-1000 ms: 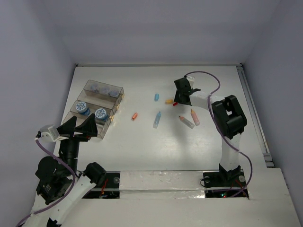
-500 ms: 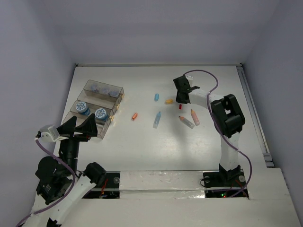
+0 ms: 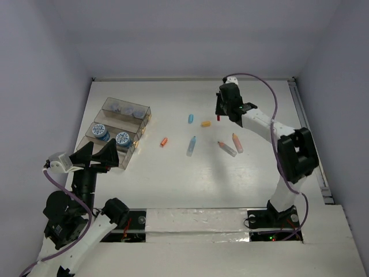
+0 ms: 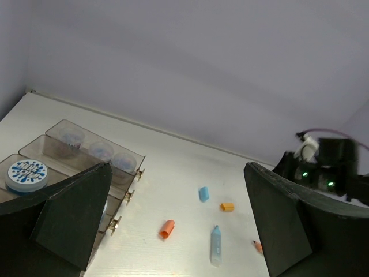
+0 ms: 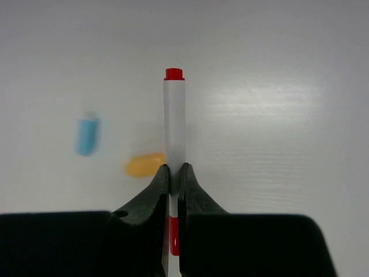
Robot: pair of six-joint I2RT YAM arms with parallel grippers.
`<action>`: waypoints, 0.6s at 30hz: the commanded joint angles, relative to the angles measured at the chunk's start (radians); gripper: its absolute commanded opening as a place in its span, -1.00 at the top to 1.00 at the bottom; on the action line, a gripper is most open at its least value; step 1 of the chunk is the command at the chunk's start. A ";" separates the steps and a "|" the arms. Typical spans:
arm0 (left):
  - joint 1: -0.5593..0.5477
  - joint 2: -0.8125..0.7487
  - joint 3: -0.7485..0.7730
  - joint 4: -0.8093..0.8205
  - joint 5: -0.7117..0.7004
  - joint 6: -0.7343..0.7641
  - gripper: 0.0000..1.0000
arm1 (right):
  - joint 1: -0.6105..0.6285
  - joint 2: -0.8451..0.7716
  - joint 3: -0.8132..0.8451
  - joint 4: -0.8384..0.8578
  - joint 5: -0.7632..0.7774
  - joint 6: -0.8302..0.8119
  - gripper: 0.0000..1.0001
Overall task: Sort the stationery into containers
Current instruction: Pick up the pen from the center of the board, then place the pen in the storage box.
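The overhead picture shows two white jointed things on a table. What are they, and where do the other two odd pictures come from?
They are two robot arms, each ending in a two-finger gripper. The overhead camera looks down on the table. The other pictures come from cameras on the wrists, so each shows its own fingers. The left gripper stands open near the clear bins, which hold round tubs. The right gripper is shut on a red-capped pen. Short markers lie loose on the table.

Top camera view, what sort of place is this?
Probably a robot test booth: a white table boxed in by blank walls, a left arm and right arm bolted at its near edge.
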 commanded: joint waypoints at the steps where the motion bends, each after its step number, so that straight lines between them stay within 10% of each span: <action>1: 0.015 0.005 -0.004 0.054 0.016 0.009 -0.98 | 0.104 -0.149 0.007 0.208 -0.252 -0.062 1.00; 18: 0.035 0.016 0.002 0.043 0.012 0.001 -0.98 | 0.587 0.458 0.786 0.243 -0.636 -0.049 1.00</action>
